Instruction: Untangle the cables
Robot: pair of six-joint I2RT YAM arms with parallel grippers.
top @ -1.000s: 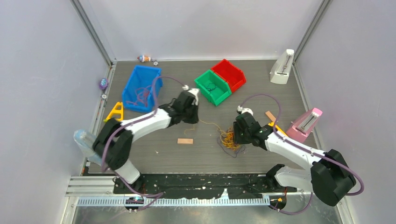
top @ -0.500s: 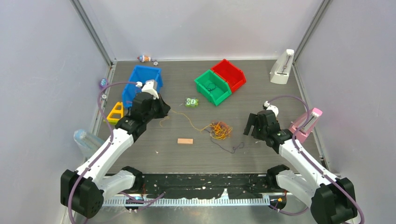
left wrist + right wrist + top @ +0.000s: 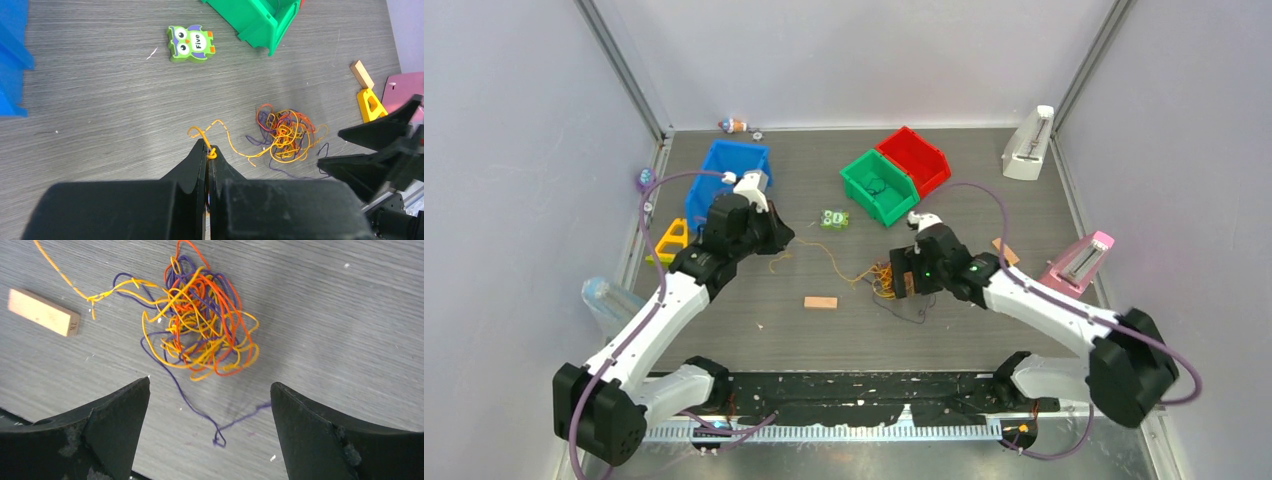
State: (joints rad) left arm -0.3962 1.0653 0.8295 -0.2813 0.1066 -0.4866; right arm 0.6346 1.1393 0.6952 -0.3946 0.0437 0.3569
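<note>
The cables are a tangle (image 3: pixel 200 330) of orange, yellow, red and dark purple strands on the table's middle, partly under my right gripper in the top view (image 3: pixel 886 280). A yellow strand (image 3: pixel 834 262) runs left from it to my left gripper (image 3: pixel 781 238), which is shut on the strand's end (image 3: pixel 211 153); the tangle shows ahead of it (image 3: pixel 287 135). My right gripper (image 3: pixel 210 385) is open and empty, hovering just at the near side of the tangle, its fingers either side of a loose purple strand (image 3: pixel 200 412).
A small wooden block (image 3: pixel 820 302) lies near the tangle's left (image 3: pixel 42 312). An owl toy (image 3: pixel 833 219), a green bin (image 3: pixel 879 185) and a red bin (image 3: pixel 914 158) are behind. A blue bin (image 3: pixel 724 185) holding strands is at the far left; a pink stand (image 3: pixel 1079 265) at the right.
My right arm has swung left from the table's right side and now hovers open over the tangle. My left gripper stays shut on the yellow strand and has moved left and up.
</note>
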